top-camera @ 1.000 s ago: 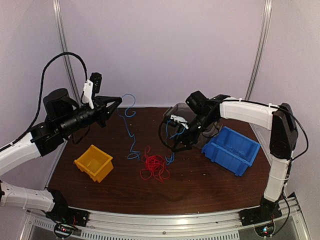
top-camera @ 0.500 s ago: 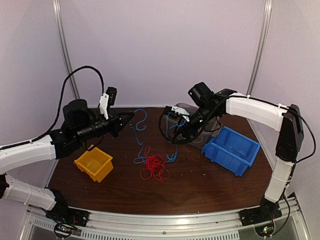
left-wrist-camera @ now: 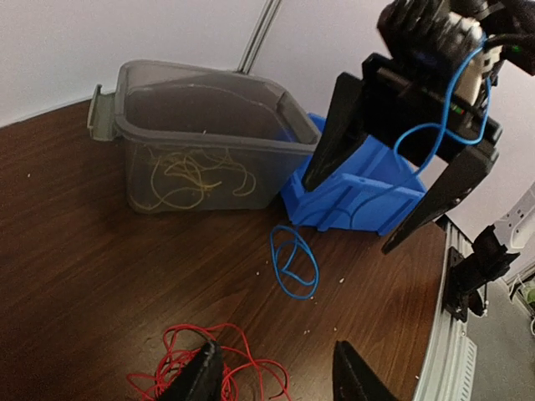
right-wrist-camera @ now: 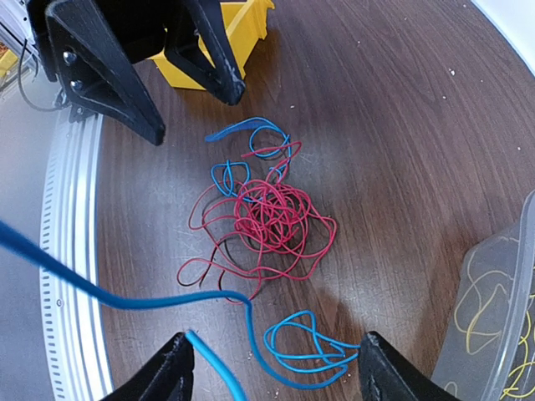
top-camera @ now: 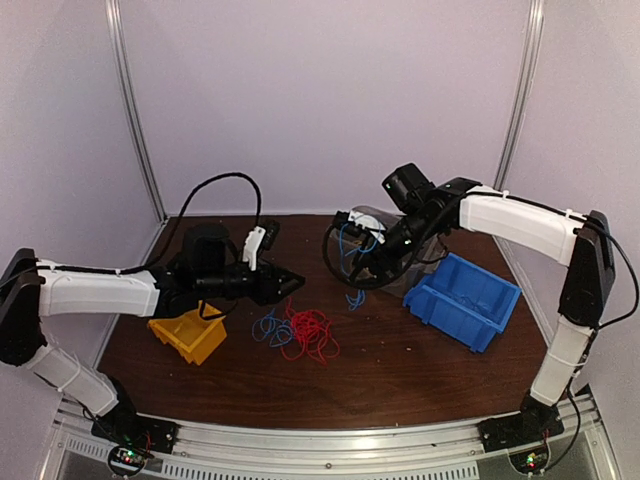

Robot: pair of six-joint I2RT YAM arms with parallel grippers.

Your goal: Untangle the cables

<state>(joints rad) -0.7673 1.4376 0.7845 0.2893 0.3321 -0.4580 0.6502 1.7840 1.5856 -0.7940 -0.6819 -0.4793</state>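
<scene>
The cables lie mid-table. A red tangle [top-camera: 310,334] [right-wrist-camera: 269,219] has a blue cable [top-camera: 267,327] [right-wrist-camera: 249,149] looped at its left edge. Another blue loop [top-camera: 354,298] [left-wrist-camera: 293,262] [right-wrist-camera: 311,352] lies apart, near the blue bin. My left gripper [top-camera: 293,287] [left-wrist-camera: 276,380] [right-wrist-camera: 194,115] hangs open and empty just left of the red tangle [left-wrist-camera: 180,361]. My right gripper [top-camera: 362,272] [right-wrist-camera: 276,380] [left-wrist-camera: 349,213] stands open above the table; a blue strand [right-wrist-camera: 125,301] [left-wrist-camera: 435,125] is draped over its body and trails down between the jaws. Yellow cables [left-wrist-camera: 188,177] lie inside the clear grey bin.
A yellow bin [top-camera: 188,334] [right-wrist-camera: 224,38] sits under the left arm. A blue bin [top-camera: 466,299] [left-wrist-camera: 361,194] stands at the right, with the clear grey bin [top-camera: 372,214] [left-wrist-camera: 138,125] [right-wrist-camera: 501,276] behind it. The metal rail [right-wrist-camera: 75,276] runs along the table's near edge.
My left arm swung down and right to the table's middle and its jaws opened; the blue cable it held aloft now lies beside the red tangle. The right gripper drew back slightly.
</scene>
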